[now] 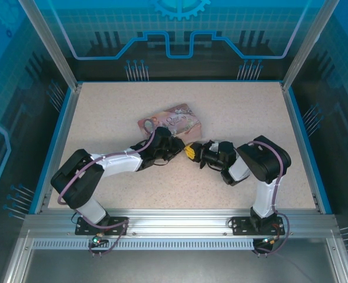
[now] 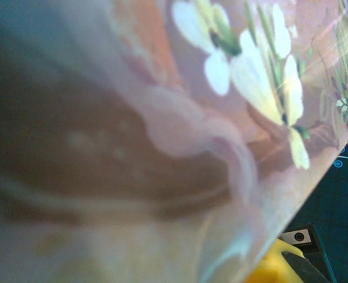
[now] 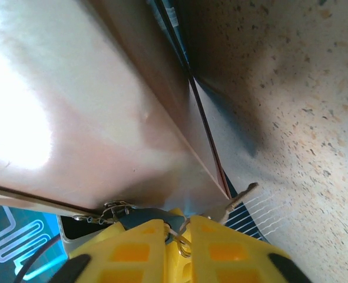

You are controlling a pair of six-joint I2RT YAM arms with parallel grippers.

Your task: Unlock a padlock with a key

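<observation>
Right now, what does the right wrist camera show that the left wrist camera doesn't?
Right wrist adds: the small grey metal key poking out beside the right tool, the tiny dark teal padlock body just above its yellow fingers, and the speckled tabletop. Left wrist adds: the white-flower picture on the pink rectangular tin, blurred and very close. Shared: that tin's surface and yellow tool plastic.

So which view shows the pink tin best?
Top external: most of the pink tin and its place on the table. Left wrist gives a blurred close-up of its flower print; right wrist, a bare side.
</observation>
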